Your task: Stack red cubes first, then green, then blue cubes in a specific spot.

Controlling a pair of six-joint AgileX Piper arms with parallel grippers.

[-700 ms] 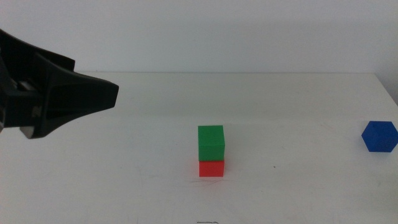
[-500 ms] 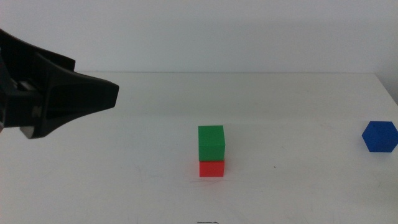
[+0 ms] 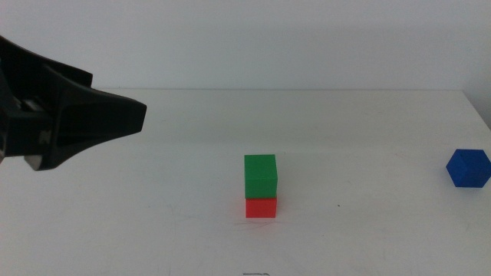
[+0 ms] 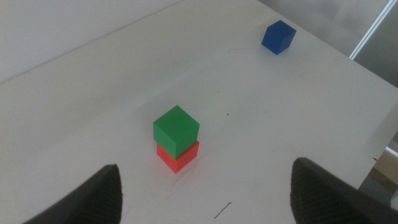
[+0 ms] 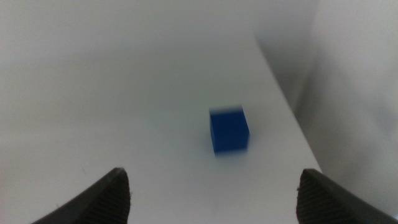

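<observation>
The green cube (image 3: 260, 175) is sitting squarely on the red cube (image 3: 261, 208) mid-table (image 3: 176, 230). The blue cube (image 3: 468, 168) is lying alone near the table's right edge. The left gripper (image 4: 205, 190) is hovering above the table's left side, jaws spread wide and empty; the right gripper (image 5: 214, 193) is facing the blue cube, jaws also wide apart.

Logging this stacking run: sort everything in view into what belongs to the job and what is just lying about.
Belongs to the job:
- red cube, bottom of the stack
- green cube, on the red cube
- blue cube, alone near the table's right edge
- left gripper, open
- right gripper, open, facing the blue cube

Just lying about:
- nothing loose; only the white table
</observation>
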